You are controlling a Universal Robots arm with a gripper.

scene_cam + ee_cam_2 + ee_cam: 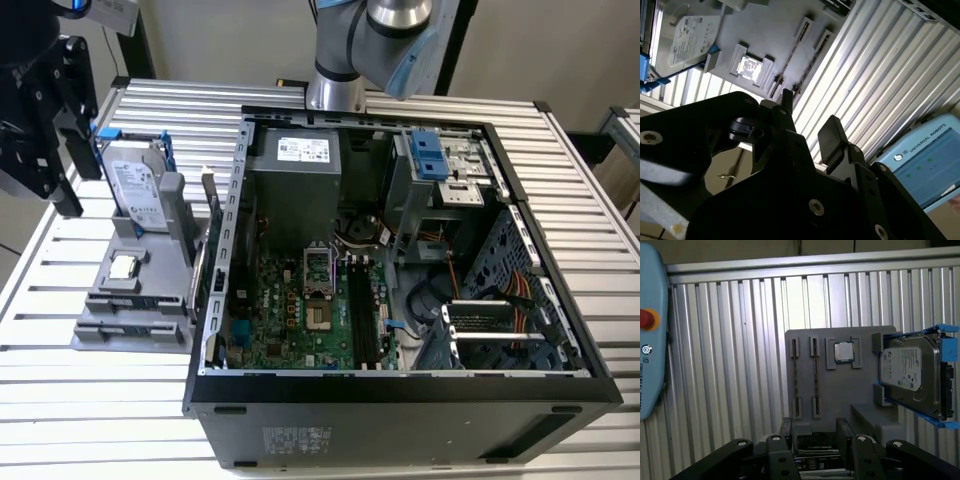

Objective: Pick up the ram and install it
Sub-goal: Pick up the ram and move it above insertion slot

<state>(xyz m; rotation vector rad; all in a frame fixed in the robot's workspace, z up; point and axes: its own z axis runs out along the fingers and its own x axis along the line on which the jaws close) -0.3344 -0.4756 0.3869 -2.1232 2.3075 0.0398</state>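
Pick not begun. Gripper (809, 112) hovers over grey holder (840, 385), fingers (832, 135) spread, empty. Ram (814, 377) seems to sit edge-on in a holder slot, untouched; not certain. Memory slots (362, 310) in open case (400, 385) look unfilled. Slatted metal table (100, 420); pale wall (230, 40) behind.

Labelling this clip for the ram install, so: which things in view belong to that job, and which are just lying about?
Job: hand, open and empty; ram, seemingly the thin sticks edge-on in the gray holder; motherboard's long black slots.
Lying about: hard drive; processor chip; pendant.
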